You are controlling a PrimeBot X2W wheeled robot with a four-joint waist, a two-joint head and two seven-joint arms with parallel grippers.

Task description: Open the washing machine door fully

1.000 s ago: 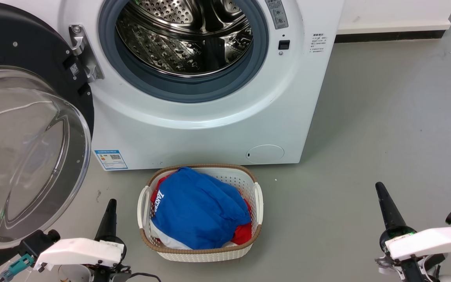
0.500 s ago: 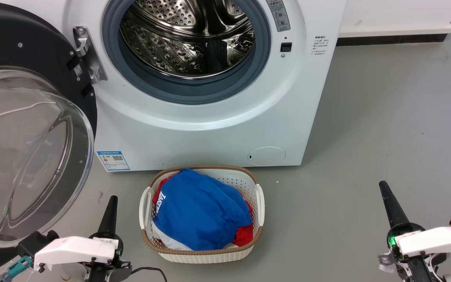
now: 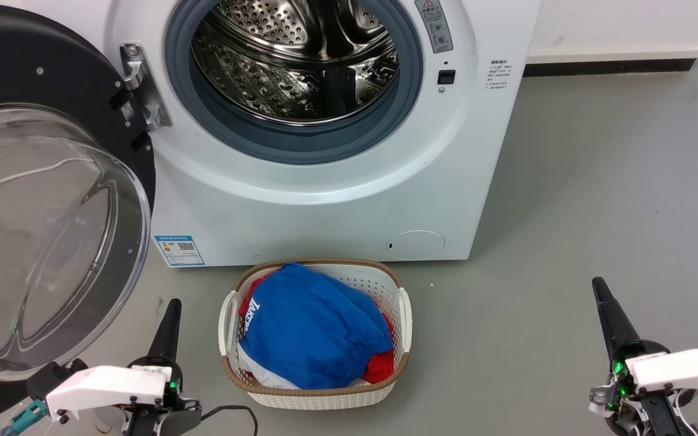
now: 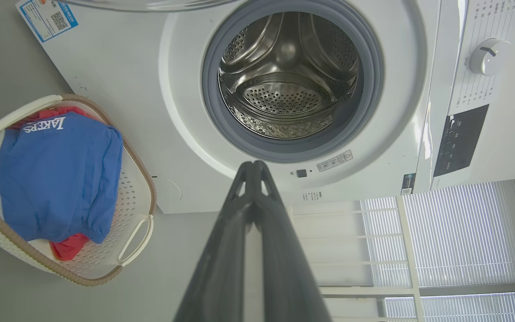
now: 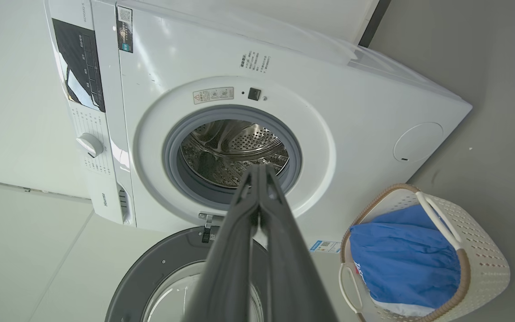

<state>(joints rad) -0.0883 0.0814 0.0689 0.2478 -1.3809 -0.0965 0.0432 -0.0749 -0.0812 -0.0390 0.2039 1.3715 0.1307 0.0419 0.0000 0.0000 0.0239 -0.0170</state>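
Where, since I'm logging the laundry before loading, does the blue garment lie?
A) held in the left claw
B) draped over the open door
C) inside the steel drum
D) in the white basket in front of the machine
D: the blue garment lies heaped in the white basket set in front of the washing machine, and no cloth shows in the steel drum.

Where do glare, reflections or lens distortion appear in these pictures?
Head view: pale reflections streak the glass of the washing machine door, and the steel drum glints. Left wrist view: the washing machine appears tilted, and the left gripper looms oversized. Right wrist view: glare streaks the control panel.
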